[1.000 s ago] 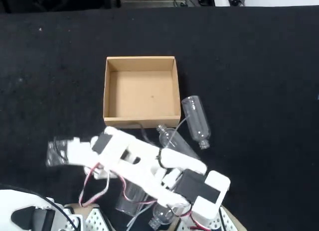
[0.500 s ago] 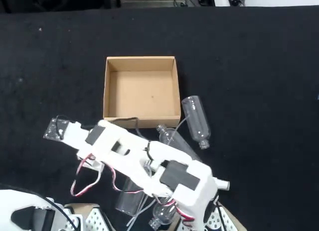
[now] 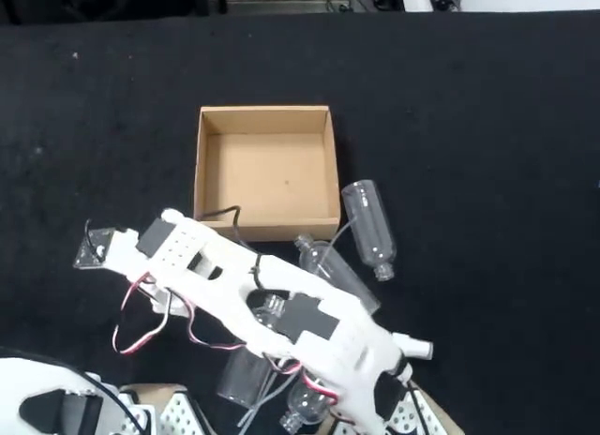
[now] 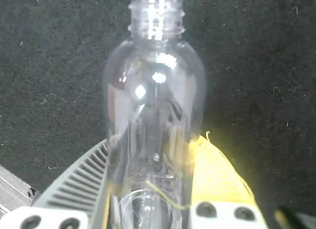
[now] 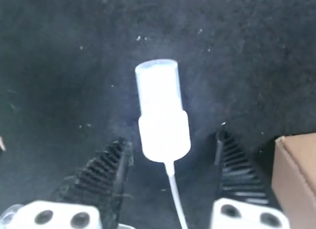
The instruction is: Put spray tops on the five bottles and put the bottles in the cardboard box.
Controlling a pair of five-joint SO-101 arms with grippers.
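Right hand (image 5: 171,139): we see its black ribbed fingers (image 5: 106,167) apart, gripping nothing. They sit on either side of a white plastic spray top (image 5: 160,115). The top lies flat on the black fabric tabletop (image 5: 59,51), thin dip tube pointing back toward the wrist. We can't tell whether the fingers touch the top. A corner of the brown open cardboard box (image 5: 296,174) shows just beside one finger.

Left hand (image 4: 153,140): clamped on a clear plastic bottle (image 4: 155,91). There's a grey ribbed finger on one side and a yellow-lit one on the other. The bottle's threaded neck is bare and points away from the wrist, over dark tabletop.

From the high view, we take the long white arm as the right one. It runs from the near right edge across to the left. Its hand (image 3: 94,250) is low over the tabletop (image 3: 487,126), left of the box's near left corner.

The box (image 3: 200,172) sits mid-table, nothing inside. A second clear bottle (image 3: 367,227) lies just right of the box's near right corner, neck toward the robot. A third clear bottle (image 3: 333,266) lies beside it, partly under the arm. We see more clear bottles (image 3: 239,374) under the arm at the near edge, count unclear.
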